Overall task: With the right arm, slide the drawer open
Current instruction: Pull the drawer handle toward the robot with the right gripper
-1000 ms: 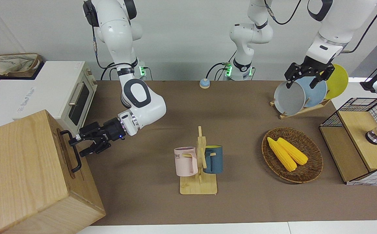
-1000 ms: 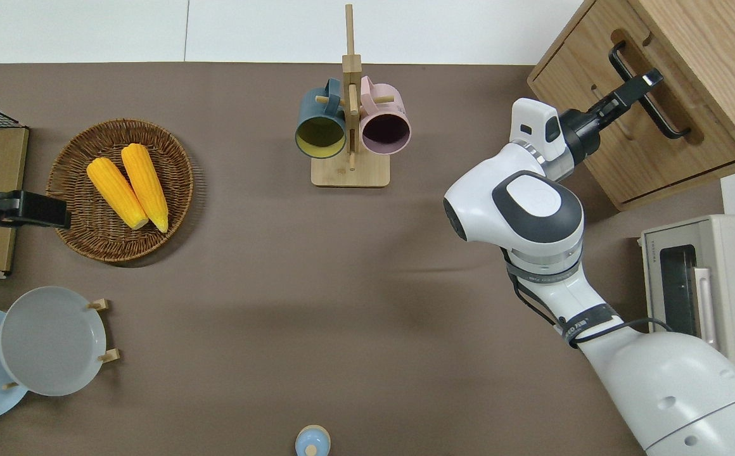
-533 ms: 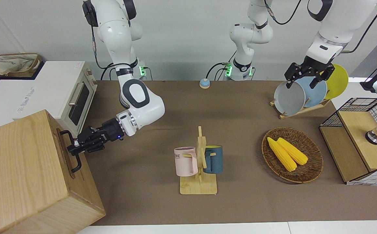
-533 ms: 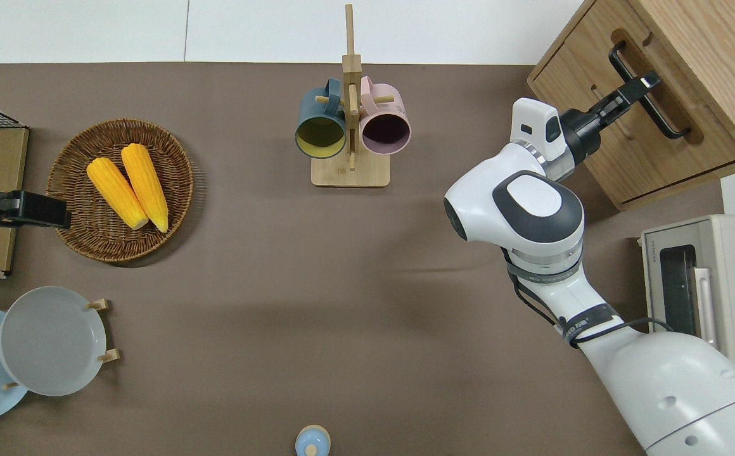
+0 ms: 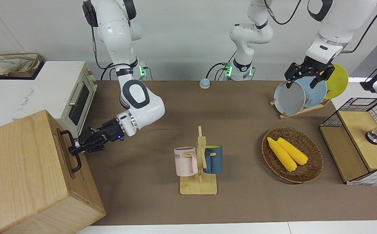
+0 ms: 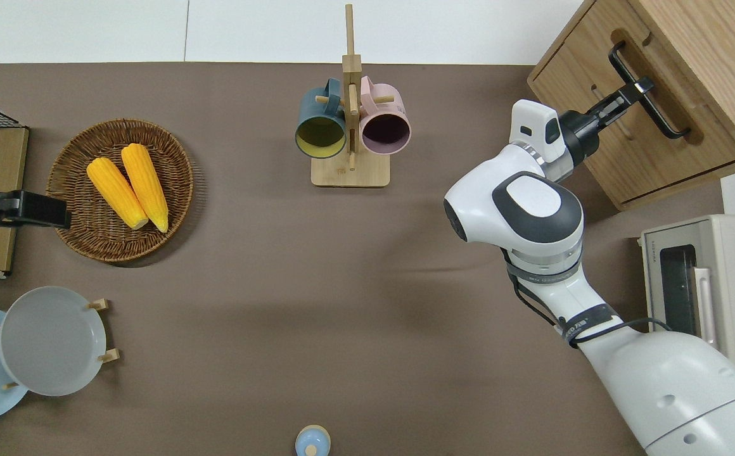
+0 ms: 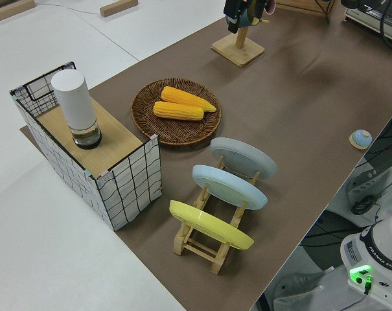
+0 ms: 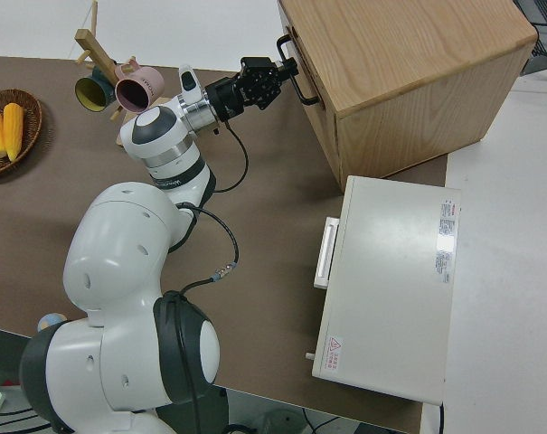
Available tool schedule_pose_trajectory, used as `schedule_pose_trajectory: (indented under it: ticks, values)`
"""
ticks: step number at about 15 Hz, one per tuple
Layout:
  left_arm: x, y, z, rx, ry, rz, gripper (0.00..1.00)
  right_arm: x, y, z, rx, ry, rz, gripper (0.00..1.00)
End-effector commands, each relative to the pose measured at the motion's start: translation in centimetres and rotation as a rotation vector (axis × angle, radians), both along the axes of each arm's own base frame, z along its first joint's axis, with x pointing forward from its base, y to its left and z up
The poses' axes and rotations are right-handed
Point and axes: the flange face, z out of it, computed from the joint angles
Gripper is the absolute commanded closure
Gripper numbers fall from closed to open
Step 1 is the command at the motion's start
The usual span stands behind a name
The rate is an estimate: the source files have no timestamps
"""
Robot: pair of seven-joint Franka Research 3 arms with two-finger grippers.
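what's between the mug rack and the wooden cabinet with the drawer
The right arm alone: in the overhead view it crosses that stretch of brown table, its right gripper closed on the drawer handle.

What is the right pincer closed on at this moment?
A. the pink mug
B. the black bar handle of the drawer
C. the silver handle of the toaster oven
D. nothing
B: the right pincer is clamped on the black bar handle of the drawer.
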Motion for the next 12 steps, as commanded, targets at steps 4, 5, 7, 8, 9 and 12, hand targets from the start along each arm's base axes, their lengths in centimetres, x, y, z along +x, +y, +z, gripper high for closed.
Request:
schedule_pose_trajectory:
  ticks: [4,5,7,8,9,12]
  values:
    - [0.4,0.0,0.2,0.016,-0.008,-0.008,0.00,-1.6,3.5,0.4,0.060,0.017,-0.001,1.000]
    - [0.4,0.0,0.2,0.016,-0.008,-0.008,0.00,-1.7,4.0,0.6,0.063,0.015,0.005,1.000]
    - [0.4,0.0,0.2,0.016,-0.008,-0.008,0.00,-2.1,4.7,0.8,0.073,0.024,-0.009,1.000]
    - [0.4,0.0,0.2,0.016,-0.008,-0.008,0.00,-2.4,5.3,0.9,0.083,0.031,-0.017,1.000]
    - [0.4,0.0,0.2,0.016,-0.008,-0.008,0.00,-2.7,5.9,1.0,0.080,0.031,-0.021,1.000]
    - [0.4,0.0,0.2,0.016,-0.008,-0.008,0.00,-3.6,7.5,1.1,0.075,0.035,-0.040,1.000]
